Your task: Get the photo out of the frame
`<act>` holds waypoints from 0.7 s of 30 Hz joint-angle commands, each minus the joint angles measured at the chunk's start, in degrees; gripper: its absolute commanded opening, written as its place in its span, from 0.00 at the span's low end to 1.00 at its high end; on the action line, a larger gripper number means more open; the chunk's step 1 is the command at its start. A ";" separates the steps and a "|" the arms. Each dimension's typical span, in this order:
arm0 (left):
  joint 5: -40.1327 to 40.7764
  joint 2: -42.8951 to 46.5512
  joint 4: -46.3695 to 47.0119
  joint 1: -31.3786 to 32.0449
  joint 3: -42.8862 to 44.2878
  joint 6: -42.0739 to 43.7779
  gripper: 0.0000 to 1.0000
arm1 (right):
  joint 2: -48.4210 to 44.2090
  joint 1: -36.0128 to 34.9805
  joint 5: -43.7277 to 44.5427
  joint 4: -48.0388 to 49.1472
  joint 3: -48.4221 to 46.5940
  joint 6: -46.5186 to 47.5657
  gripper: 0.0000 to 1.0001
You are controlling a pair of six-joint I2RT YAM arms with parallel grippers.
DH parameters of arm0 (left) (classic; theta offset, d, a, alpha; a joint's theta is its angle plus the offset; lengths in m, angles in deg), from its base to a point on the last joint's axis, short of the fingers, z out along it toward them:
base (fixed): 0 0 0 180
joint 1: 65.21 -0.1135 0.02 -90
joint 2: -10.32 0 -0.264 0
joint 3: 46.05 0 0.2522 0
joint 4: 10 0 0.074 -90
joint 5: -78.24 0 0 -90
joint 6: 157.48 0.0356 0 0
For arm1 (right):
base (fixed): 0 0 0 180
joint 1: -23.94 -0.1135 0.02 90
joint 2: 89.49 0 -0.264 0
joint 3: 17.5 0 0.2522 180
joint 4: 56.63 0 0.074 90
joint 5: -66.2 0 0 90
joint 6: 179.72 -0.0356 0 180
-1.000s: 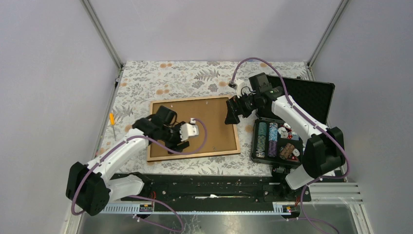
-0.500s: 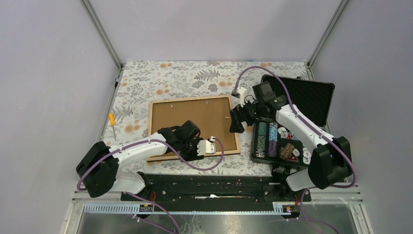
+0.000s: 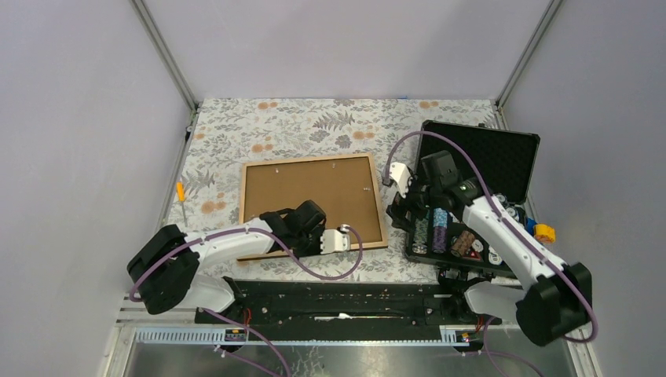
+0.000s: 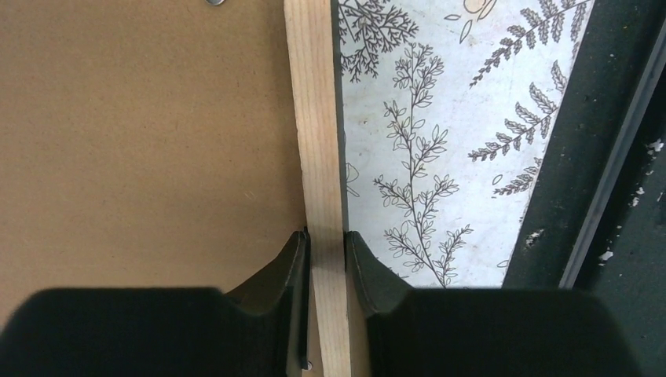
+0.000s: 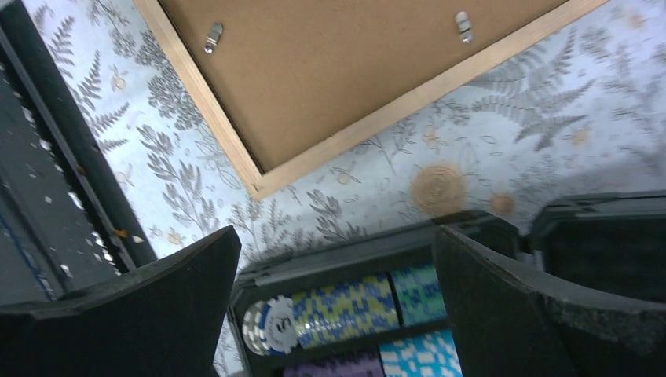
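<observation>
**Left tool pinches the frame's rim; photo out of sight under the backing**

The frame [image 3: 310, 192] lies face down on the flowered tabletop [image 3: 298, 126], its brown backing board [image 4: 141, 141] turned up. That is the side to work from, since the backing has to come off before anything inside can be reached. The photo does not show in any view; I judge it sits beneath the board, against the glass.

The left tool [image 4: 327, 239] is clamped on the light wood edge [image 4: 318, 118] along the near side of the frame. One finger presses the inner face beside the board and the other the outer face beside the tabletop. A pinch there probably serves to steady or tilt the frame, not to free the photo.

The right tool [image 5: 336, 236] hangs with its jaws spread wide and holds nothing. It is above the gap between the frame's near right corner and the open case of poker chips [image 3: 479, 157]. Two small metal clips [image 5: 212, 37] show on the backing in its view. The backing is not yet off, so the task is at an early stage.
</observation>
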 commanded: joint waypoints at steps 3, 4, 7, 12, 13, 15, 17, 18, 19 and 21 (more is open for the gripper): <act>-6.21 0.59 -2.10 -0.38 1.09 -0.98 0.07 | -7.92 0.13 0.44 0.05 3.07 11.95 1.00; -6.95 0.77 -2.38 -0.40 1.73 -1.17 0.03 | -8.53 0.11 -0.67 0.16 3.73 13.18 1.00; -7.84 1.39 -4.23 -0.63 4.17 -1.73 0.00 | -9.87 -0.40 -1.37 1.96 6.41 17.29 1.00; -9.82 2.23 -7.98 -1.94 8.13 -0.03 0.00 | -14.78 -1.16 0.65 8.62 14.50 22.88 1.00; -9.88 2.49 -8.25 -2.21 8.68 0.14 0.00 | -15.66 -1.67 0.34 9.74 15.54 23.14 1.00; -10.52 2.66 -8.90 -2.98 10.07 0.16 0.00 | -16.48 -4.65 0.98 10.72 16.76 23.40 1.00; -13.36 2.30 -10.40 -4.79 12.55 0.24 0.00 | -17.48 -8.31 3.25 12.77 18.15 23.30 1.00; -14.96 1.99 -11.10 -5.80 13.60 0.20 0.00 | -18.18 -9.64 4.24 14.41 19.25 23.32 1.00; -15.94 1.65 -11.74 -6.62 14.62 0.19 0.00 | -18.97 -10.87 5.25 16.36 20.42 23.44 1.00; -17.13 1.07 -12.85 -7.61 16.35 0.29 0.00 | -19.86 -13.13 7.75 20.01 22.48 23.20 1.00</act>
